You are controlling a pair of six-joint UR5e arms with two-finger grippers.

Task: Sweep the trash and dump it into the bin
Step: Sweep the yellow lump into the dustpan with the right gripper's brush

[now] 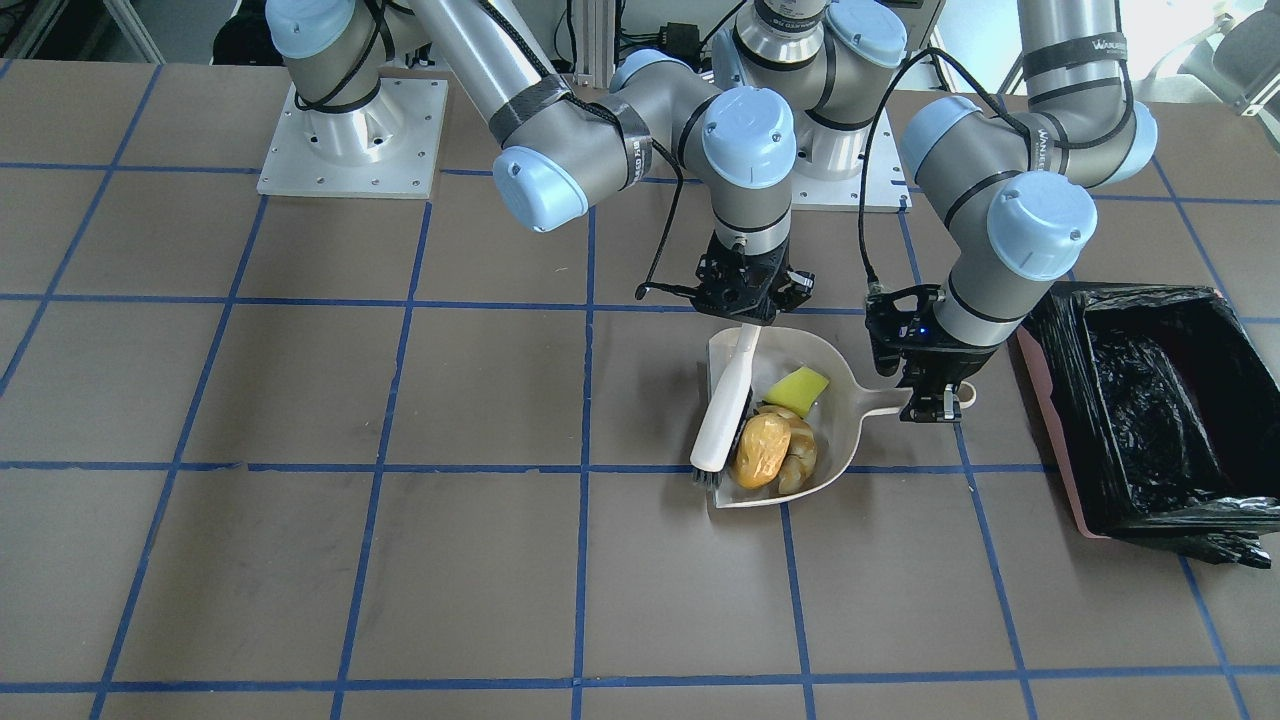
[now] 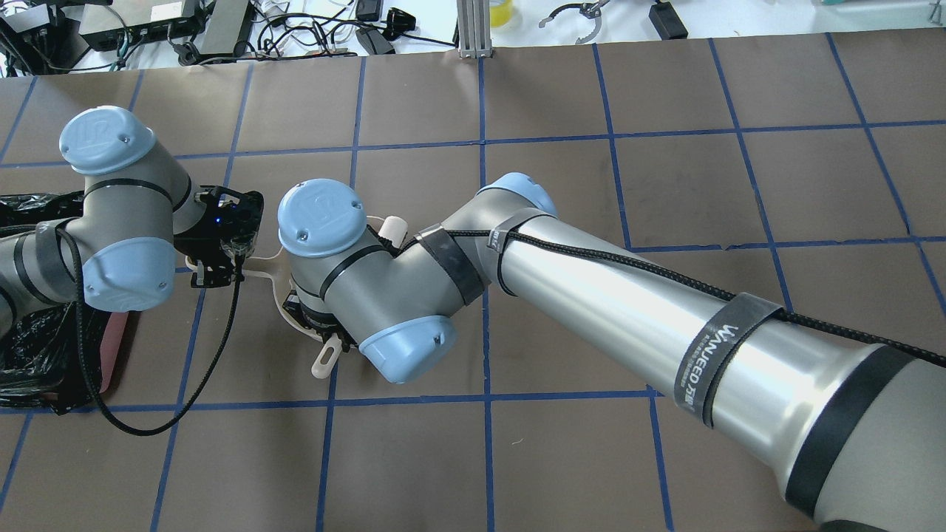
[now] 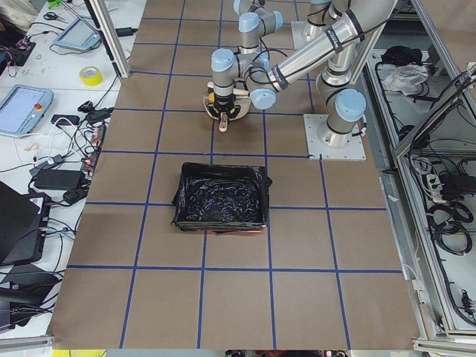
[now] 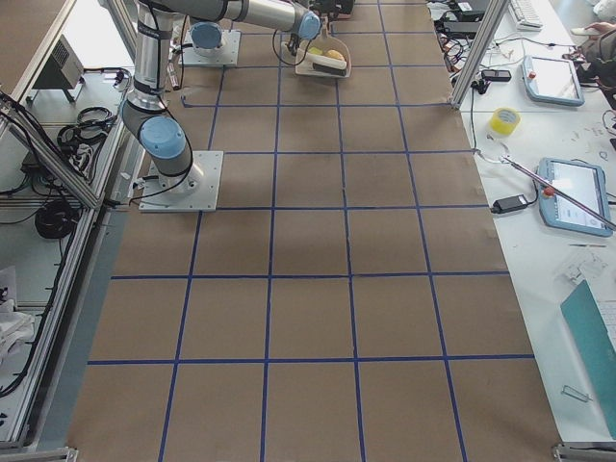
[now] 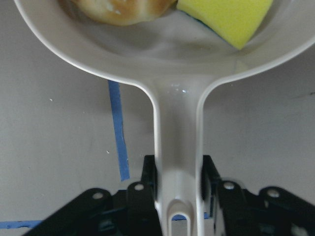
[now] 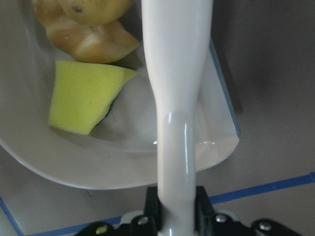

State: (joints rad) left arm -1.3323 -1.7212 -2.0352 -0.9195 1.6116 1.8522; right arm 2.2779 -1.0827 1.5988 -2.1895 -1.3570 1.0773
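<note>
– Three pieces of trash to dump: where does everything sit, largest first?
– At the right edge of the front view, the black-lined bin (image 1: 1075, 420), apart from the dustpan (image 1: 835, 400) at centre. On the pan's handle the left gripper (image 1: 932, 400) is clamped tight. Above, the right gripper (image 1: 745, 310) is closed round the brush (image 1: 725, 410), bristles at the pan's mouth. Inside lie the bun (image 1: 760, 450), the croissant (image 1: 800, 455) touching it, and the wedge (image 1: 798, 388) nearer the handle.
– How will the load handle?
– Light and loose, I'd judge. The stiff, smooth pan would let pieces slide, so carry it level by the handle and tip only over the bag.
– Anything unclear?
– Overhead, the arms hide pan and trash. The bun half covers the croissant, and the frame cuts off the bin's right side.
</note>
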